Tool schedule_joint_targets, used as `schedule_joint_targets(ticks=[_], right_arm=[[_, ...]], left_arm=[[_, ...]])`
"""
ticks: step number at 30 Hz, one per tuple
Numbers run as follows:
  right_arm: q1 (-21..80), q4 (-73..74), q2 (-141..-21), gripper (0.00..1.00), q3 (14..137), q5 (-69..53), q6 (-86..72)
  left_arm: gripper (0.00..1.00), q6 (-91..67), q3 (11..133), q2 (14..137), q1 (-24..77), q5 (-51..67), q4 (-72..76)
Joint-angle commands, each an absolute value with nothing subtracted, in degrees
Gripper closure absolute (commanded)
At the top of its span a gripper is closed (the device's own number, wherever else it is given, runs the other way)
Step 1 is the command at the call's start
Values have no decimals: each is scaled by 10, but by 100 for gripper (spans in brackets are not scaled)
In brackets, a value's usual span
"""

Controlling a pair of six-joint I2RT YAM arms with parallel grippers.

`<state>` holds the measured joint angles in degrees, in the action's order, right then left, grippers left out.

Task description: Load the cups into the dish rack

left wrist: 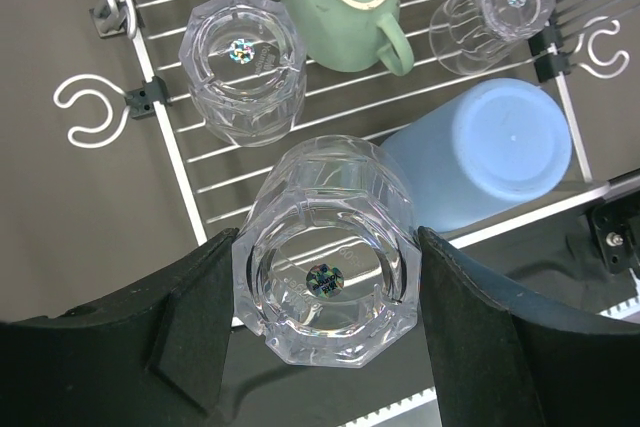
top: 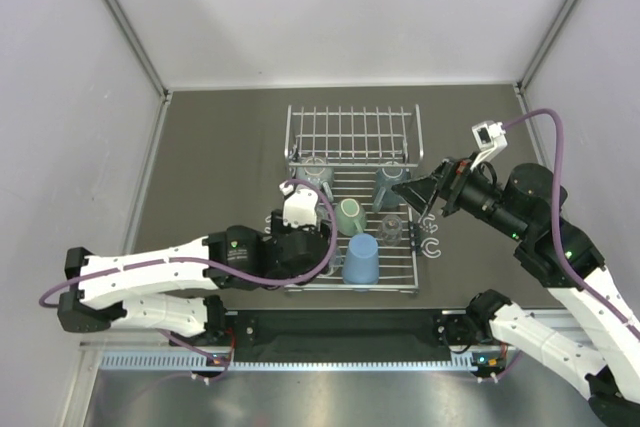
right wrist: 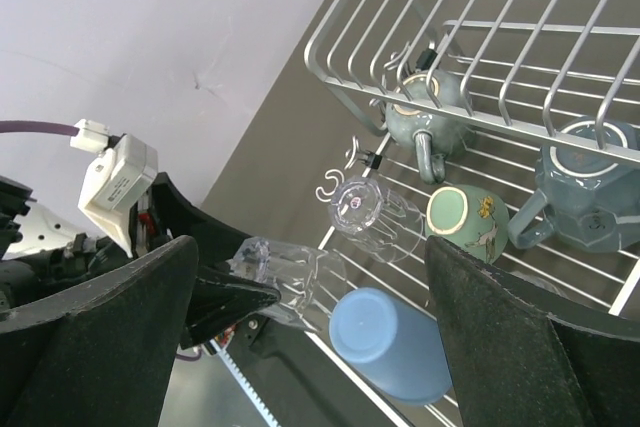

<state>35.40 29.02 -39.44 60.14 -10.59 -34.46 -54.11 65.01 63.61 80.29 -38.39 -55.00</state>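
My left hand point(left wrist: 325, 292) is closed on a clear tumbler point(left wrist: 325, 237). One pad sits on each side of its faceted wall, with the base toward my wrist camera and the mouth pointing down. It hangs over the near-left corner of the rack point(left wrist: 177, 152), just beside the blue tumbler point(left wrist: 480, 152). I cannot tell whether its rim already touches the wires. My right hand point(top: 420, 197) hovers over the rack's right side, spread wide and holding nothing.

I judge the tumbler light, stiff, slick and brittle. The facets give my pads flat faces to bear on, so the best hold is across two opposite facets, about mid-wall. I want just enough squeeze to stop it sliding: too much could crack it, too little lets it slip.

Room is tight. A second clear tumbler point(left wrist: 243, 67) stands just beyond mine, with the mint mug point(left wrist: 345, 2) beyond that, and the blue one sits by the near rail to my right. The nearest open wires I can make out are at the near-left corner, between those cups. The rack's left rail and a white clip point(left wrist: 85, 107) border that corner, and the dark worktop point(top: 220, 147) lies further left. I would back my fingers out straight up or leftward. If the mouth lands unevenly across the wires, the tumbler could tip into its neighbours.
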Motion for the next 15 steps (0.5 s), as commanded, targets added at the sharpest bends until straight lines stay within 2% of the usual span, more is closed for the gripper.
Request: schedule_joint_targets(ticks=[1, 15], right_arm=[[360, 284, -393, 5, 628, -99, -333], [360, 285, -393, 5, 619, -94, -329]], left_arm=[[100, -539, 644, 643, 793, -381, -545], [100, -521, 609, 650, 763, -367, -494]])
